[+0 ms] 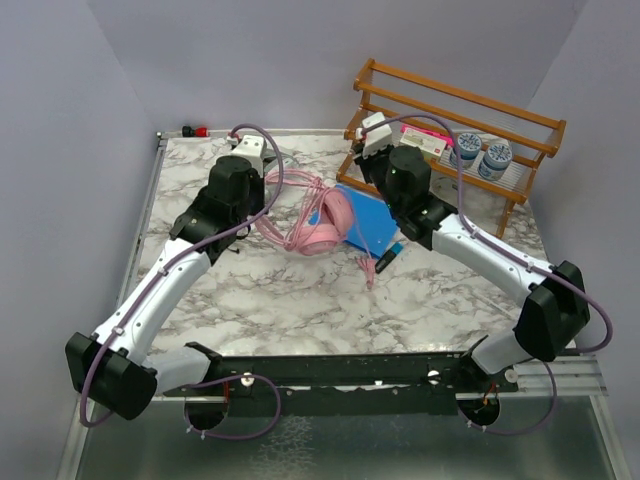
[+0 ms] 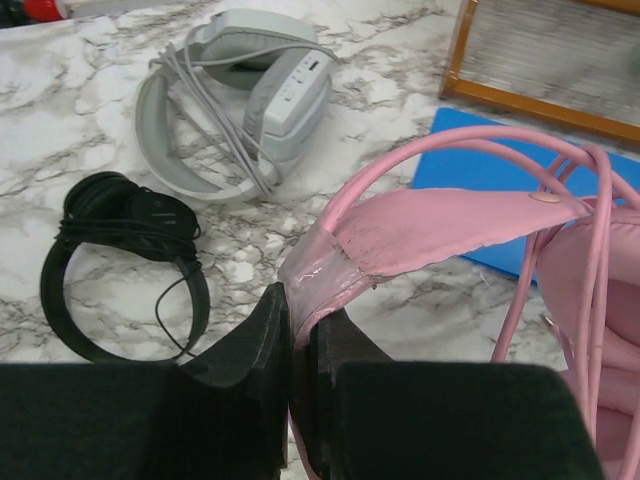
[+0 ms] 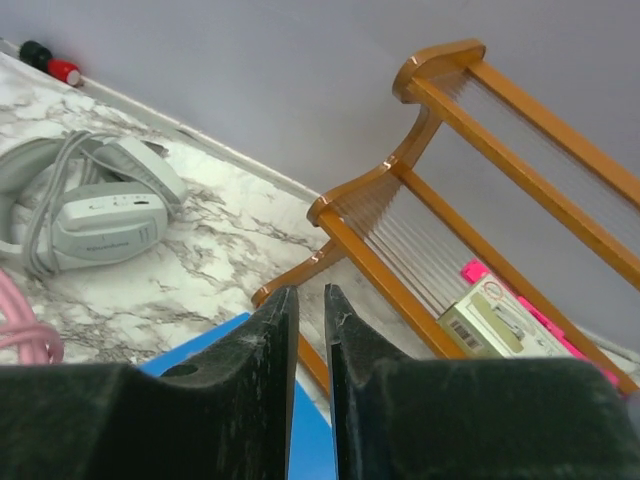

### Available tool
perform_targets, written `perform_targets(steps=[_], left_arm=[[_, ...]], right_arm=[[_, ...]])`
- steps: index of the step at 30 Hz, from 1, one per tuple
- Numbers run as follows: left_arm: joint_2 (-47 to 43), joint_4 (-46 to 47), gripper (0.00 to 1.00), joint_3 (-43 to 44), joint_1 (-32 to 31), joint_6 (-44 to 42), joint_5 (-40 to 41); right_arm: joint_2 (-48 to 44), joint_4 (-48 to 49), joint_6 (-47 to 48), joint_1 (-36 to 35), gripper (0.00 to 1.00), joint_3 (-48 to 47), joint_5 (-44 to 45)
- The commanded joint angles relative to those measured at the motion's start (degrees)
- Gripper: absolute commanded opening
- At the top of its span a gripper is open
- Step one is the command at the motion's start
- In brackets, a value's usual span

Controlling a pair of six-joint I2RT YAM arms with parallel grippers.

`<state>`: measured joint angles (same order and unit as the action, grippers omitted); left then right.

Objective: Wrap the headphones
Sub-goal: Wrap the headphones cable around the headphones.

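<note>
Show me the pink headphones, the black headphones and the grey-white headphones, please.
pink headphones (image 2: 430, 235), left wrist view, on the worn headband padding.
black headphones (image 2: 152, 215), left wrist view, on an earcup.
grey-white headphones (image 2: 290, 95), left wrist view, on an earcup.

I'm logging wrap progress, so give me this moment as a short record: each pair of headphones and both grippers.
pink headphones: headband pinched, cable in loose loops
grey-white headphones: on table, cable gathered across them
black headphones: on table, cable wound around band
left gripper: shut on pink headphones
right gripper: narrow gap, nothing visible between jaws, facing wooden rack
</note>
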<state>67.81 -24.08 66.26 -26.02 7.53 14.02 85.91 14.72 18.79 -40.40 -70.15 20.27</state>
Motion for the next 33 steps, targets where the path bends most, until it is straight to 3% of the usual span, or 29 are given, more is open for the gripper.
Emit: perform_targets(steps=[1, 7, 15, 21, 25, 29, 33], left_arm=[[-3.22, 2.70, 0.00, 0.75, -0.43, 5.25, -13.31], [-1.34, -3.07, 0.00, 5.36, -0.40, 11.45, -17.47], [4.01, -9.67, 0.00, 11.40, -0.43, 14.15, -20.97], [3.22, -8.43, 0.00, 11.81, -0.35, 15.30, -11.69], [3.77, -8.18, 0.00, 13.23, -0.35, 16.86, -11.96], [4.71, -7.98, 0.00, 14.27, -0.35, 18.38, -12.83], [5.46, -7.77, 0.00, 14.94, -0.35, 20.12, -11.78]], right_arm=[[2.75, -2.64, -9.65, 4.29, 0.25, -1.77, -18.19], [1.27, -1.96, -17.05, 8.31, 0.27, 1.37, -22.00], [-8.85, -9.07, -19.53, 8.59, 0.33, 7.35, -9.60], [-23.02, -10.71, -29.12, 8.59, 0.52, 20.20, -12.76], [-32.86, -6.18, -34.03, 8.58, 0.66, 32.87, -15.34], [-37.57, -4.34, -37.93, 8.59, 0.97, 40.06, -21.62], [-37.53, -6.38, -41.60, 8.59, 1.00, 41.98, -28.11]])
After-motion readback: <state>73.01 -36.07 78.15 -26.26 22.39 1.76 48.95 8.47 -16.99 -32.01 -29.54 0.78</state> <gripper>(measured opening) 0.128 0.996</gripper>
